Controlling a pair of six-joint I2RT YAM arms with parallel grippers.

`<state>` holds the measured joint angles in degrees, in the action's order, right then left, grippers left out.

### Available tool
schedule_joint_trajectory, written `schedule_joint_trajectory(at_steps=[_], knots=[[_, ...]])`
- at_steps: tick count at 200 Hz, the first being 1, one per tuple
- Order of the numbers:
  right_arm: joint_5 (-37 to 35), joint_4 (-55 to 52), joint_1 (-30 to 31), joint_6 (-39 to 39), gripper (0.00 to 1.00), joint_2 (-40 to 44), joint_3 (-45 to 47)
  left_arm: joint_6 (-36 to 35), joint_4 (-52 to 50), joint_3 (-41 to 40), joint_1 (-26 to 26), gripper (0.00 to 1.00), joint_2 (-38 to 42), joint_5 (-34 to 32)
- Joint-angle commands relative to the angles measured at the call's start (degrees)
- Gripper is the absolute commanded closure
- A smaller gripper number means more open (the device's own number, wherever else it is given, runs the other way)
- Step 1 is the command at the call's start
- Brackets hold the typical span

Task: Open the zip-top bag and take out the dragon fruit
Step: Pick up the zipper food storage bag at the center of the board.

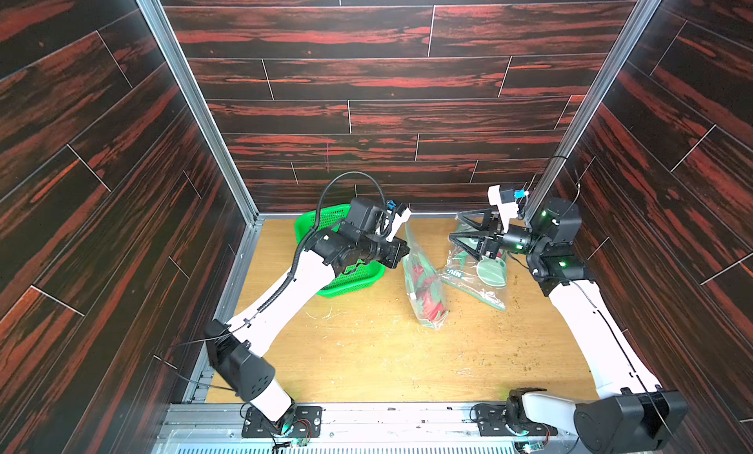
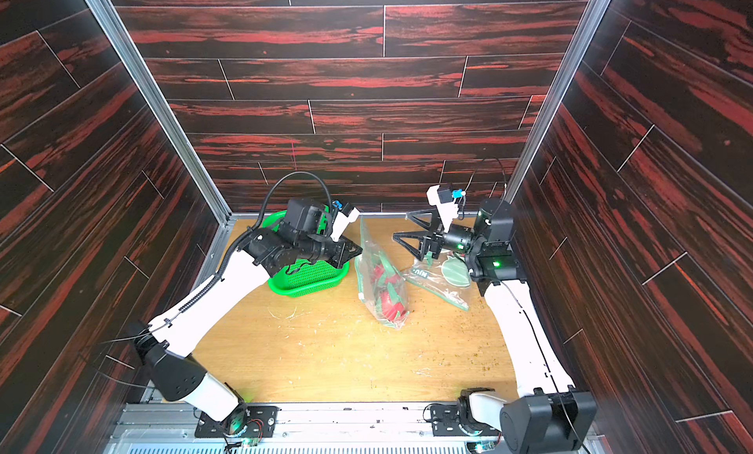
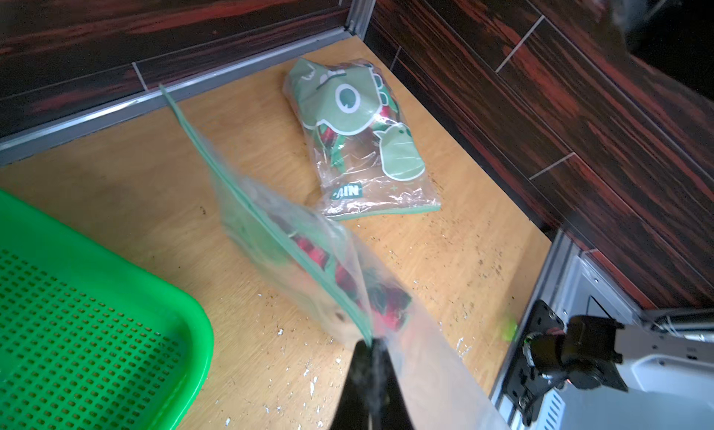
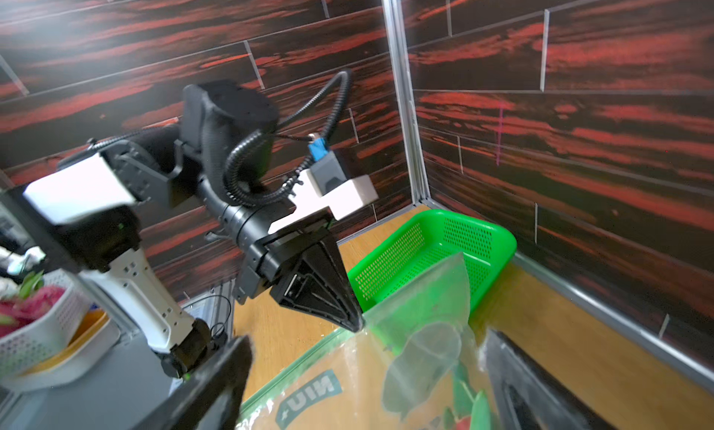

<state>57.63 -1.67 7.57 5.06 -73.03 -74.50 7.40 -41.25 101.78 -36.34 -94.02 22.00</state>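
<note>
A clear zip-top bag stands on the table with red-and-green dragon fruit inside. My left gripper is shut on its green zip edge, and that edge looks closed. In the right wrist view this bag rises in front of the basket. A second printed bag lies flat at the right, also holding fruit. My right gripper hovers open high above it, gripping nothing.
A green perforated basket sits at the back left, partly under my left arm. Crumbs and flakes litter the wooden table. Dark walls close the sides and back. A white basket with pink fruit stands outside the cell.
</note>
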Motion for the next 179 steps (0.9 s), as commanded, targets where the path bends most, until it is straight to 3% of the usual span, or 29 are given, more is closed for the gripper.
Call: schedule_joint_trajectory(at_steps=[1,33,109,140,179], knots=[[5.5,-0.5,-0.7,-6.1,0.03,-2.7,-2.0,-5.3,-6.4,7.5,0.1,1.00,-1.4,4.0],[11.7,3.1,-2.3,-7.8,0.03,-6.0,-3.0,-9.8,-14.8,18.7,0.1,1.00,-5.7,6.6],[17.2,5.2,-3.2,-11.6,0.04,-12.5,-6.1,-20.3,-33.4,44.8,0.1,1.00,-17.6,11.1],[16.9,1.4,-3.1,-17.4,0.04,-13.3,-6.5,-24.3,-36.0,44.7,0.1,1.00,-18.2,10.4],[18.7,-4.9,-3.1,-24.2,0.04,-16.9,-9.7,-29.2,-37.2,38.8,0.1,1.00,-16.5,10.2]])
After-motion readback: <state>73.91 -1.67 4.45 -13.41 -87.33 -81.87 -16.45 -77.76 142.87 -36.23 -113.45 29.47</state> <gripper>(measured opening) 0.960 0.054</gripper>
